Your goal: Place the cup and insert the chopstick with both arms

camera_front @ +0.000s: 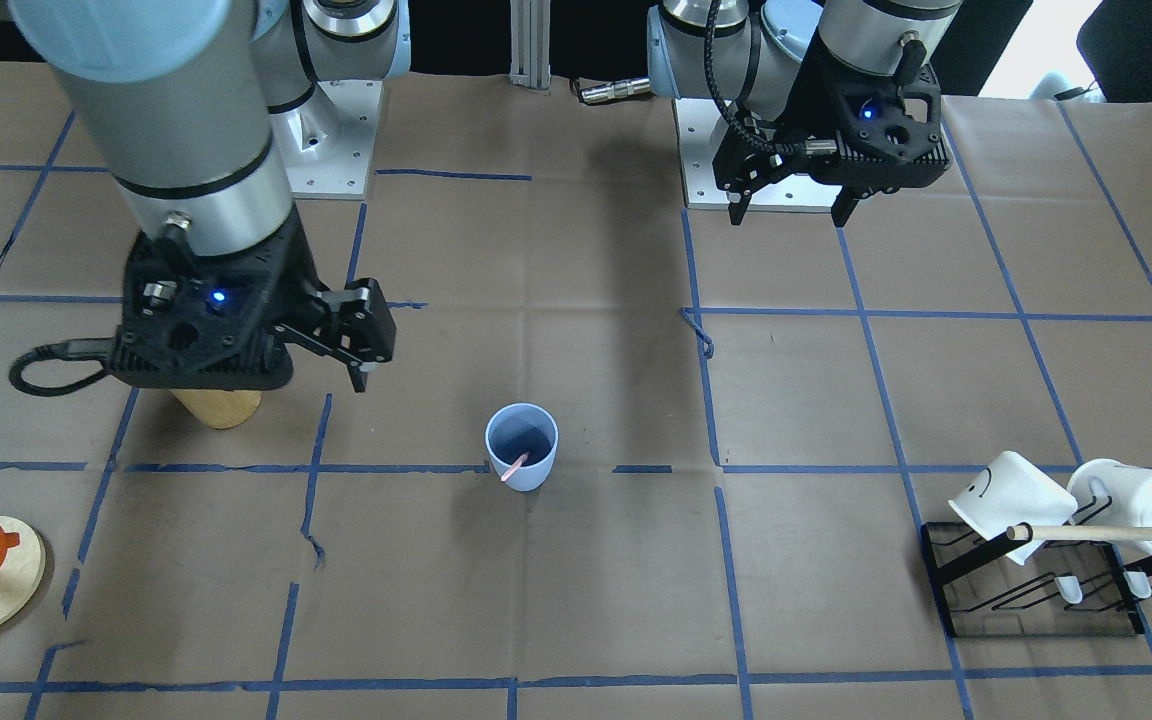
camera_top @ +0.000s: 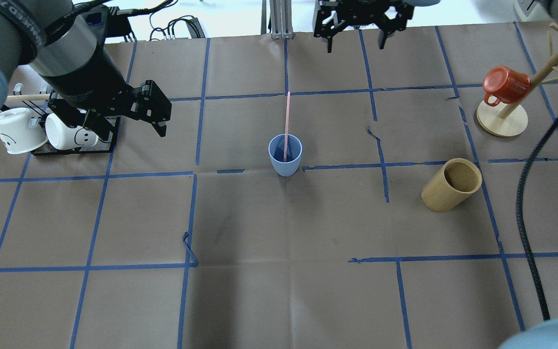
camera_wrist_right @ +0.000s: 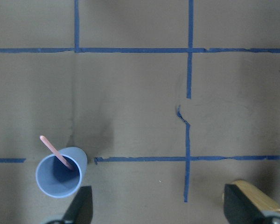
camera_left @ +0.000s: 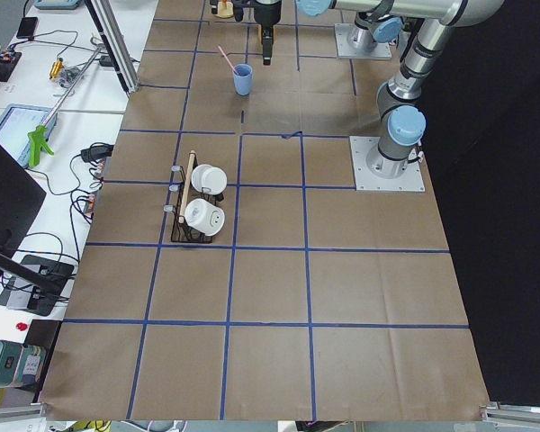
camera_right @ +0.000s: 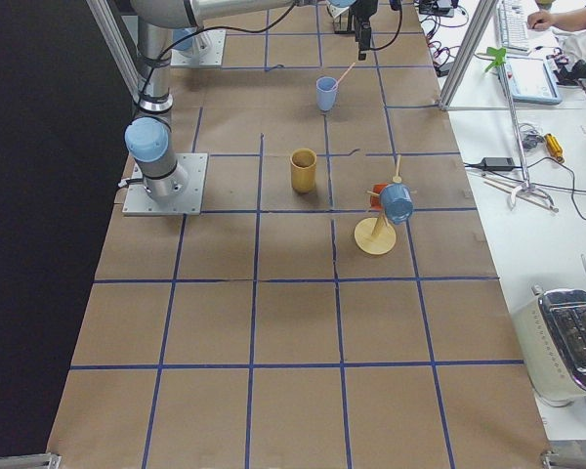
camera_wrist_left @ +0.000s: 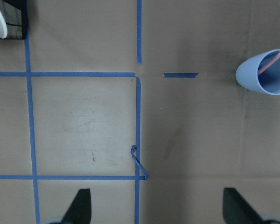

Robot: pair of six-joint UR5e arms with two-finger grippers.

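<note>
The light-blue cup [camera_top: 285, 155] stands upright near the table's middle. One pale-pink chopstick [camera_top: 287, 121] leans inside it, with its top pointing away from the robot. The cup [camera_front: 521, 448] and the chopstick [camera_front: 514, 468] also show in the front view. My left gripper [camera_top: 155, 114] is open and empty. It hangs above the table to the cup's left, nearer to me than the mug rack. In the left wrist view the cup [camera_wrist_left: 265, 73] lies at the upper right. My right gripper [camera_top: 356, 46] is open and empty. It is held high to the cup's right. In the right wrist view the cup [camera_wrist_right: 60, 173] lies at the lower left.
A tan wooden cylinder [camera_top: 451, 184] stands to the cup's right. A red mug hangs on a wooden tree stand [camera_top: 502, 121] at the far right. A black rack [camera_top: 73, 148] with two white mugs and a long dowel is at the left.
</note>
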